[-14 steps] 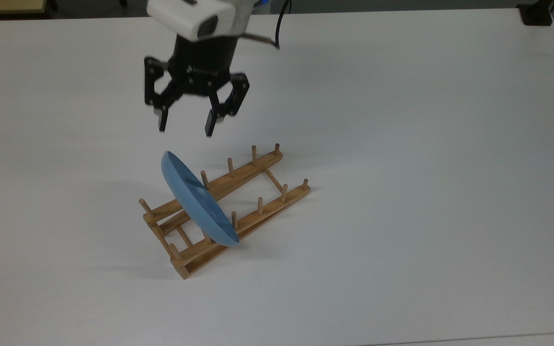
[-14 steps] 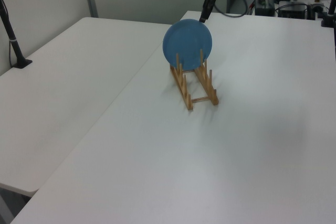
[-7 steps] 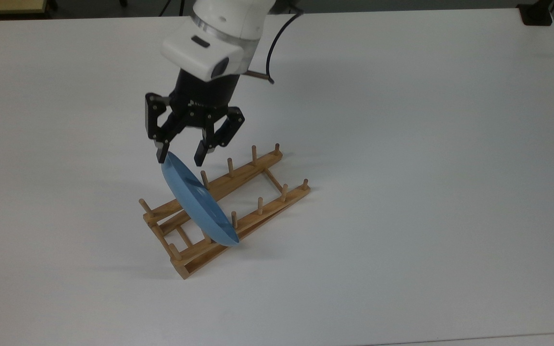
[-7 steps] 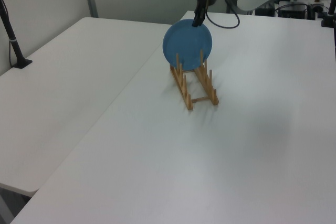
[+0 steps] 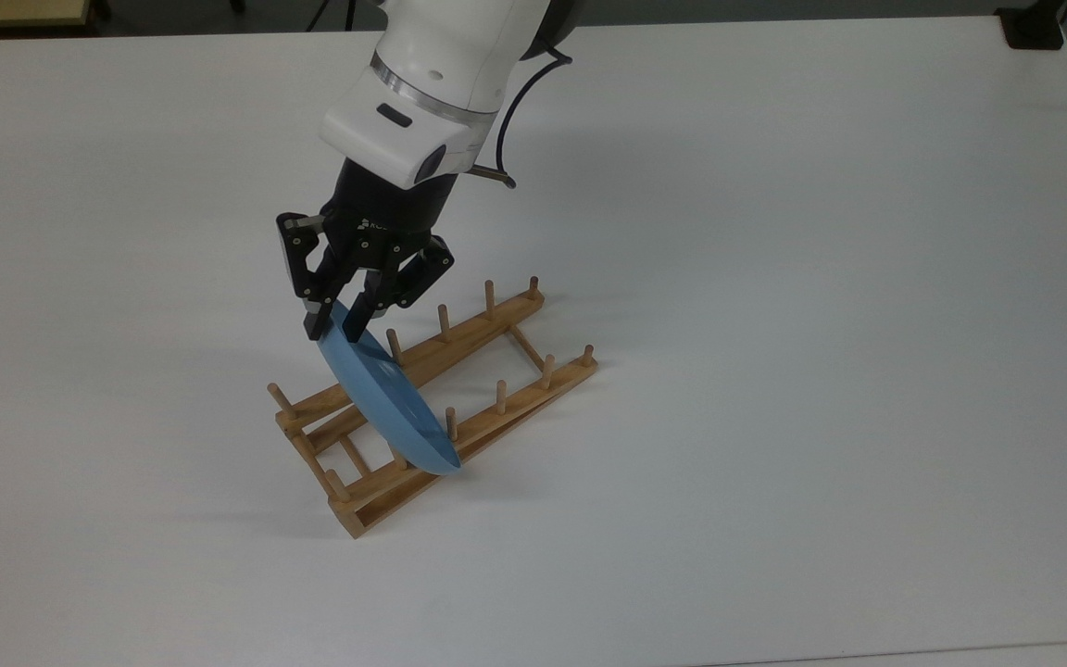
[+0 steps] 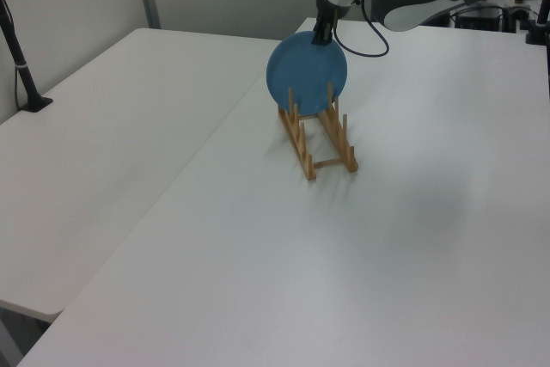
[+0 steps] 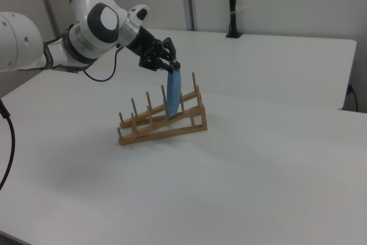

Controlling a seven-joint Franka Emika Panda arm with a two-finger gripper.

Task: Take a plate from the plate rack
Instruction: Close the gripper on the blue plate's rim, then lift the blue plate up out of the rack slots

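One light-blue plate propped on edge between the pegs of the wooden plate rack mid-bench, top rim thus exposed and between the fingers of the closing tool, apparently soon to be lifted clear of the slot.

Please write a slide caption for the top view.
Black two-finger gripper closing on round light-blue plate standing in light-brown wooden rack.

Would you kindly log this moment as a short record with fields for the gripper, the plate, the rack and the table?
gripper: black two-finger gripper, fingers closing on the plate's top rim
plate: round light-blue plate, standing on edge between pegs, leaning
rack: light-brown wooden plate rack with upright dowel pegs, holding one plate
table: white table
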